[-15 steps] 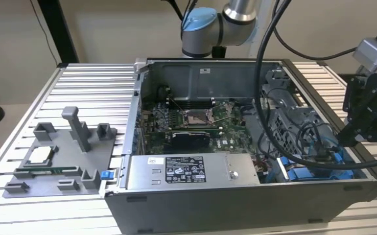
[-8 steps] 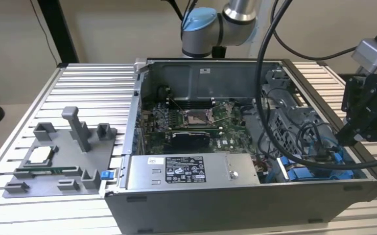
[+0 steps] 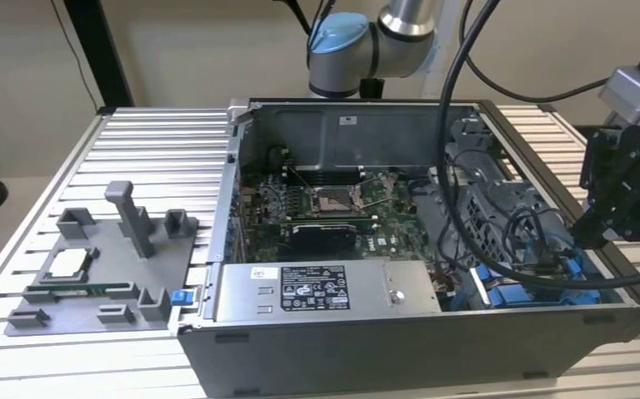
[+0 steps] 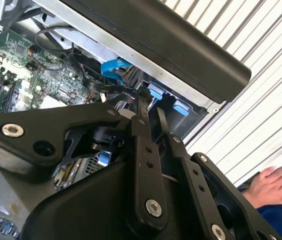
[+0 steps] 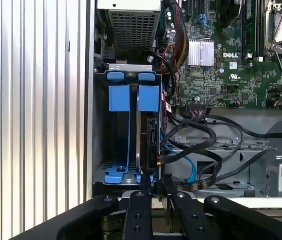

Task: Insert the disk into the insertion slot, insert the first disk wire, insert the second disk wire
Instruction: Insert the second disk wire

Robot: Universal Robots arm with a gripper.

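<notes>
The disk (image 5: 150,131) stands edge-on in the insertion slot (image 5: 101,150), its blue carrier (image 5: 148,98) beside a second blue carrier (image 5: 119,98). Blue parts of the slot (image 3: 516,297) show at the open case's corner on the exterior view's right. My gripper (image 3: 588,238) hangs over that corner, just above the slot's end (image 5: 156,184). Its fingers (image 4: 142,112) stand close together on what looks like a black wire's plug (image 4: 142,92). A blue wire (image 5: 183,159) and black wires (image 5: 206,131) loop beside the disk.
The open computer case (image 3: 409,349) lies on a ribbed aluminium table (image 3: 154,141). A silver power-supply box (image 3: 309,291) and the motherboard (image 3: 332,208) fill its inside. A grey fixture plate (image 3: 98,274) lies on the exterior view's left. A person's hand (image 4: 273,182) rests beside the case.
</notes>
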